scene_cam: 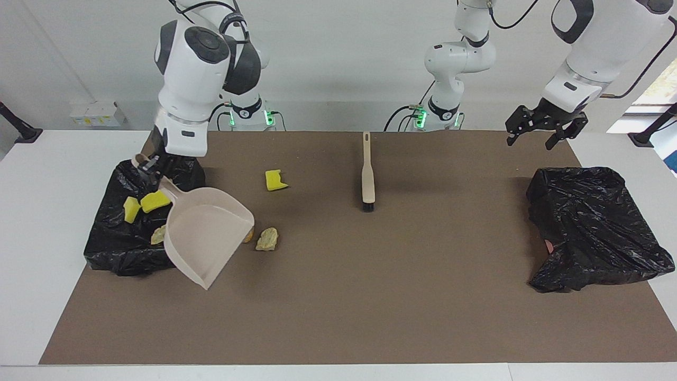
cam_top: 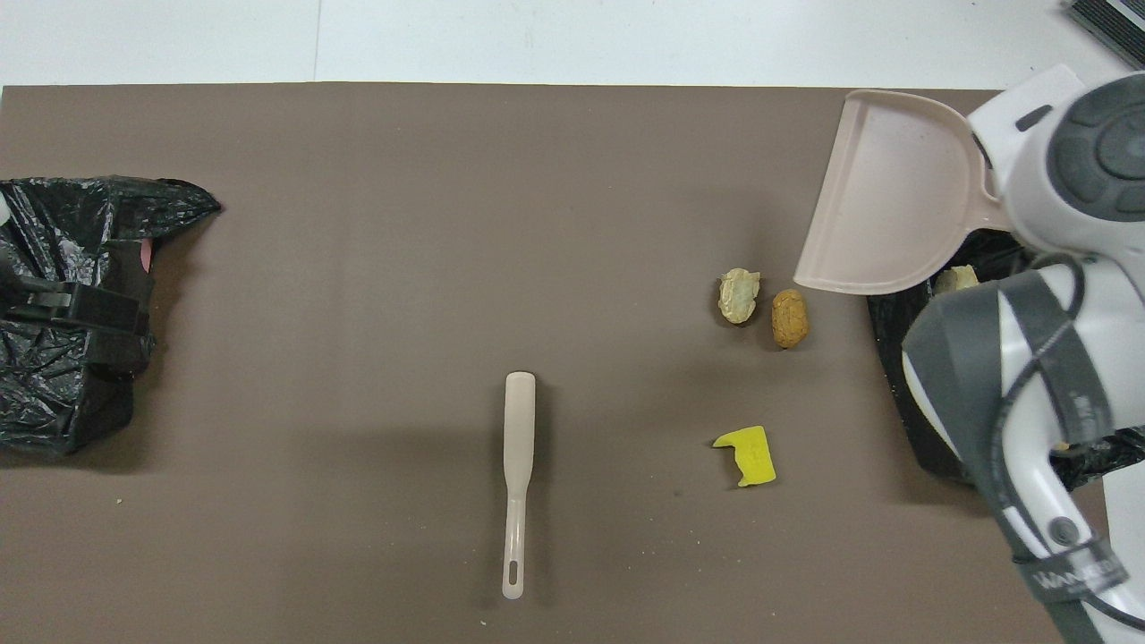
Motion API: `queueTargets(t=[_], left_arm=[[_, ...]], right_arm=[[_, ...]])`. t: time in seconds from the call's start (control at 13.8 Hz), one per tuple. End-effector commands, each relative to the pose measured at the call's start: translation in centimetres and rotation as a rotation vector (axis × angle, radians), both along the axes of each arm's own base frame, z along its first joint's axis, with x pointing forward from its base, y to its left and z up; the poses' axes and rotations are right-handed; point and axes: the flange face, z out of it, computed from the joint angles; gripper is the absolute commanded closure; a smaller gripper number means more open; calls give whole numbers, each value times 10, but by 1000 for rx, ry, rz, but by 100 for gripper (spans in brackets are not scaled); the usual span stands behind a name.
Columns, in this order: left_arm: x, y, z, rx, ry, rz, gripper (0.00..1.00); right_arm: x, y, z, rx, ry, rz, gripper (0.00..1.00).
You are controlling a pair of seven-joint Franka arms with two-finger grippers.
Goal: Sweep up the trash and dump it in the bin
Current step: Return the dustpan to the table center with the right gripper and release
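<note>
Clock directions are read on the facing view, with 12 o'clock toward the robots.

The right gripper (scene_cam: 151, 168) is pinched tight on the handle of the beige dustpan (scene_cam: 207, 239). It holds the pan in the air, tilted, over the rim of the bin (scene_cam: 119, 253) and the mat beside it. The bin, lined with a black bag, sits at the mat's 9 o'clock end, the right arm's end.

Three pieces of the trash show inside the bin: two yellow sponge chunks (scene_cam: 131, 209) (scene_cam: 155, 201) and a tan lump (scene_cam: 158, 235). The pan half hides the tan lump.

Three more pieces lie on the mat:
- a yellow chunk (scene_cam: 275, 180) at 9 o'clock of the brush (scene_cam: 367, 172);
- a pale lump (scene_cam: 267, 239) at about 8 o'clock of the brush;
- a brown lump (scene_cam: 248, 235) just beside the pale lump, partly covered by the pan's edge.

The brush lies flat with its bristles at 6 o'clock.

The left arm waits. The left gripper (scene_cam: 545, 132) has its fingers spread and holds nothing, raised at 11 o'clock of the second black bag (scene_cam: 592, 227).
</note>
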Motion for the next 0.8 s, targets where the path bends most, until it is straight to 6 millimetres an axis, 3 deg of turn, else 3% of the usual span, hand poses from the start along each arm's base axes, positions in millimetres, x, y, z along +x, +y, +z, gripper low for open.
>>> queueTargets(t=[0.0, 0.22, 0.72], left_arm=[[0, 13, 4, -10, 8, 8, 0], [0, 9, 4, -10, 8, 1, 0], [0, 11, 4, -10, 8, 5, 0]], right_arm=[[23, 38, -6, 151, -56, -216, 100], [23, 123, -20, 263, -132, -459, 100], [8, 241, -87, 386, -140, -802, 100]])
